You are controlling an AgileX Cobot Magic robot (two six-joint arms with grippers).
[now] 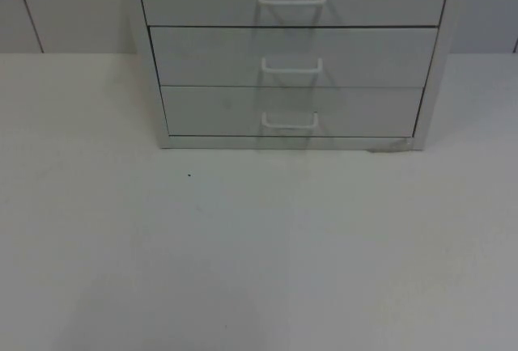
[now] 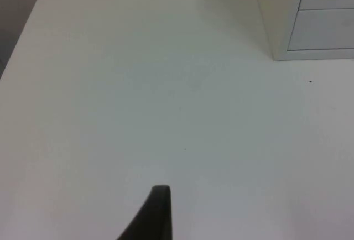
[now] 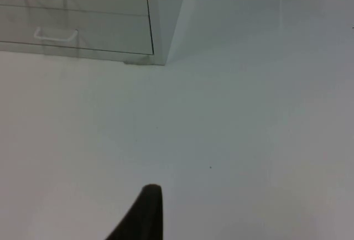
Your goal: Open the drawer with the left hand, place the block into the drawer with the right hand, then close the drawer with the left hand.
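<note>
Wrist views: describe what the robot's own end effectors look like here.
Little of them can be seen. The left end effector appears as a single black fingertip, matte, tapering to a blunt rounded tip, with no markings, above the white table. The right end effector looks the same: one plain black, blunt-tipped finger. Whether either is open or shut cannot be told.

Left claw (image 2: 157, 218): one black fingertip seen in the left wrist view, raised above the bare white surface (image 2: 166, 113), touching nothing; arm waits.

Right claw (image 3: 144, 215): one black fingertip seen in the right wrist view, likewise raised above the surface and touching nothing; arm waits.
</note>
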